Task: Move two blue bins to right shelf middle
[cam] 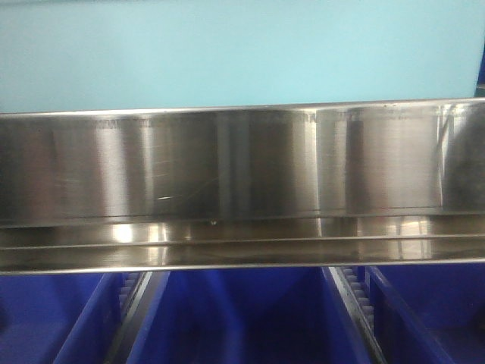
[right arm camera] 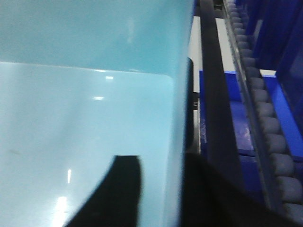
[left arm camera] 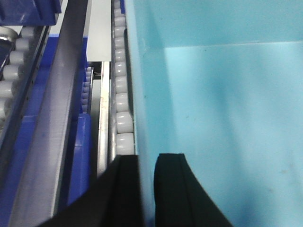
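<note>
With the left pincer point(left arm camera: 146, 161) and right pincer point(right arm camera: 160, 163) each pinching a side wall of the pale blue bin point(cam: 227, 53), positioned just above the steel front rail point(cam: 242, 163) (rollers point(left arm camera: 124, 118) alongside), uneven arm travel may skew and jam it.

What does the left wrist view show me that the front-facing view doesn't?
Only the left wrist view: the left gripper straddling the pale blue bin wall, one finger inside and one outside, with white rollers alongside. Only the front-facing view: the broad steel rail running across below the bin. Both: the pale blue bin and dark blue bins.
</note>
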